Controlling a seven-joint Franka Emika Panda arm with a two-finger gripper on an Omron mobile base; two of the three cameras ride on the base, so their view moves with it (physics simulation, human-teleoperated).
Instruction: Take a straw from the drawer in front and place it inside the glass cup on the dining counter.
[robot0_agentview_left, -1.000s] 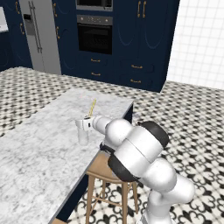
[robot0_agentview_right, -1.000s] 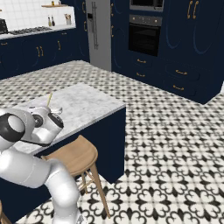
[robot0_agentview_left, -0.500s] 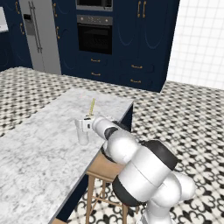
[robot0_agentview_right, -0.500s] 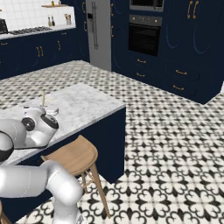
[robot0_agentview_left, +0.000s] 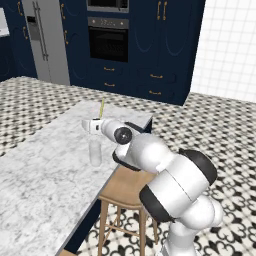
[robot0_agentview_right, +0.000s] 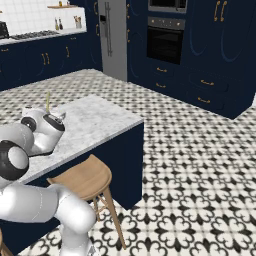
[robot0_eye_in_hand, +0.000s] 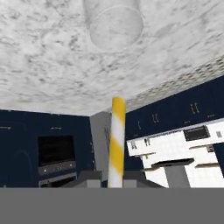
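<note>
Over the dining counter's (robot0_agentview_left: 45, 185) stool-side edge, near its far corner, the white Panda arm reaches out level across the speckled marble, elbow bulging above a wooden stool (robot0_agentview_left: 131, 189) and wrist turned so the gripper (robot0_agentview_left: 91, 126) carries the straw (robot0_agentview_left: 102, 106) roughly level, pointing forward from the hand. The jaws are closed tight on the straw's lower end, as the hand view makes plain: the yellow-and-white striped shaft (robot0_eye_in_hand: 117, 140) extends forward from between the two dark fingertips. Just below and beside the hand stands the glass cup (robot0_agentview_left: 95, 152), clear and straight-sided, a little in from the counter's edge; the hand camera looks toward its round form (robot0_eye_in_hand: 114, 19) across the marble.

By the look of it the straw is feather-light and fairly stiff, but thin and smooth (a likely candidate for slipping or pivoting in a pinch), so a hold near one end, leaving most of its length free, suits dropping it into the tumbler. The cup itself looks fragile and easily tipped by a nudge from the wrist. Straw and cup are not yet lined up mouth to tip.
</note>
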